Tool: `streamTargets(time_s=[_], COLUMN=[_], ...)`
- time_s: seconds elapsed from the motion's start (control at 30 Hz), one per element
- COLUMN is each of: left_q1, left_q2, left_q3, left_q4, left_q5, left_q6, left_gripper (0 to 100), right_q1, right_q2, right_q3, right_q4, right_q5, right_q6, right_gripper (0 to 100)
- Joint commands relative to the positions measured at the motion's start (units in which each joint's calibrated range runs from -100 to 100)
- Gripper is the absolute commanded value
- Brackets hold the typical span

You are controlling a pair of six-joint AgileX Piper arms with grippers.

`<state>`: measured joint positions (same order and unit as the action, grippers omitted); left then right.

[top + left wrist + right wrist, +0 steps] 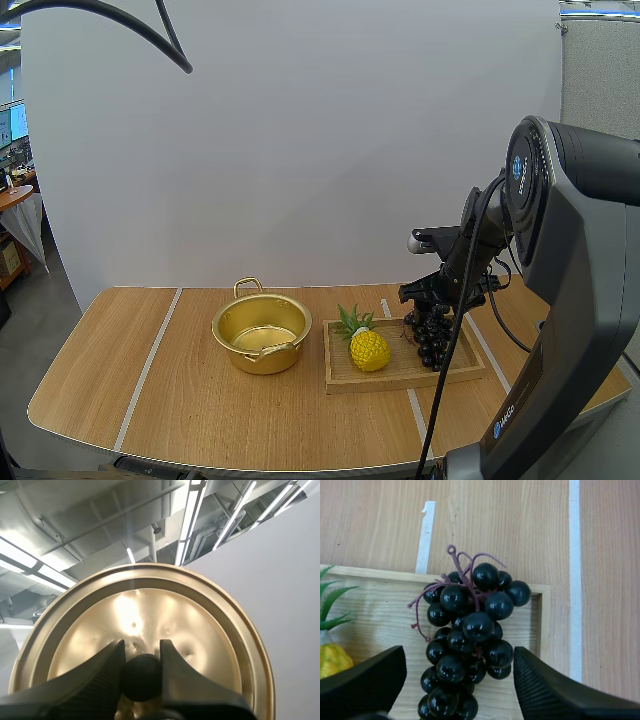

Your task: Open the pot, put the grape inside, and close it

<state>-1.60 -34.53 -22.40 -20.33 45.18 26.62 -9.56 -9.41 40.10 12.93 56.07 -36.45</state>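
A golden pot (262,335) stands open on the table, left of the wooden tray (400,374). A bunch of dark grapes (433,340) lies at the tray's right end. My right gripper (425,303) hangs just above the bunch. In the right wrist view its fingers stand wide apart on either side of the grapes (465,640), so the right gripper (459,652) is open. In the left wrist view my left gripper (142,647) is shut on the black knob (142,677) of the golden lid (150,605), which it holds up in the air.
A yellow toy pineapple (369,348) with green leaves lies on the tray between the pot and the grapes. The pot's handles point to the back and the front. White tape lines cross the wooden table (110,370).
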Motion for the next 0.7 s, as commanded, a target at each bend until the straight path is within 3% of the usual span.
streamTargets(time_s=[0.0,0.67], left_q1=[-0.18,-0.18], left_q2=[-0.41,-0.41], left_q3=[-0.47,-0.47], left_q4=[-0.04,-0.04], left_q5=[-2.03,-2.03], left_q6=[-0.42,-0.42], left_gripper=[0,0], right_q1=[0.01,0.58], right_q2=[0.63,11.91], right_q3=[-0.36,-0.36], right_q4=[0.12,0.49], right_q5=[-1.30,-7.26], right_q6=[-0.56,-0.67], right_gripper=[100,100])
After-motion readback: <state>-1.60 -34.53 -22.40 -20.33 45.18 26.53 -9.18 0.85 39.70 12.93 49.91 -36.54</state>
